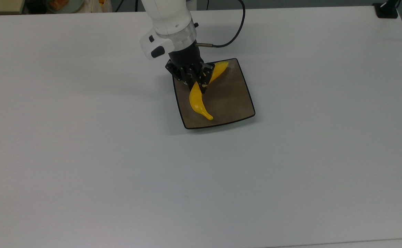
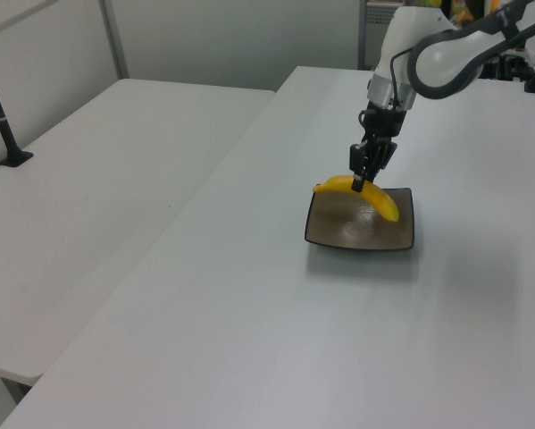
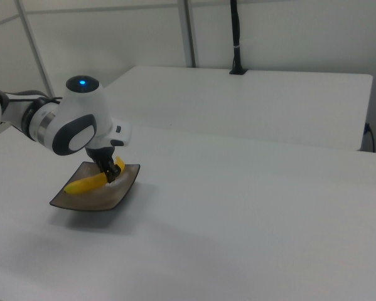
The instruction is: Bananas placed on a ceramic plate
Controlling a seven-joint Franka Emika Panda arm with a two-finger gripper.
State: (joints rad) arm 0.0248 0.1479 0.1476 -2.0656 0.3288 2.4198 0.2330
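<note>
White table [image 1: 84, 155], banana [image 1: 197, 101] midsection jaw-hidden

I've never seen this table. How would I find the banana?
Look on the big white table for the square brown plate. Over it, the robot's black claw grips the curved banana, the one bright yellow thing.

From the top view, my tool [image 1: 201, 83] covers the middle of the banana [image 1: 198, 102], so I cannot see the grip itself. The arm is cut by the upper edge. In the right view, the arm's black fingers hide part of the ceramic plate [image 3: 115, 199], and I cannot tell if the banana touches it. The tabletop [image 1: 84, 155] runs out of the top view below.
</note>
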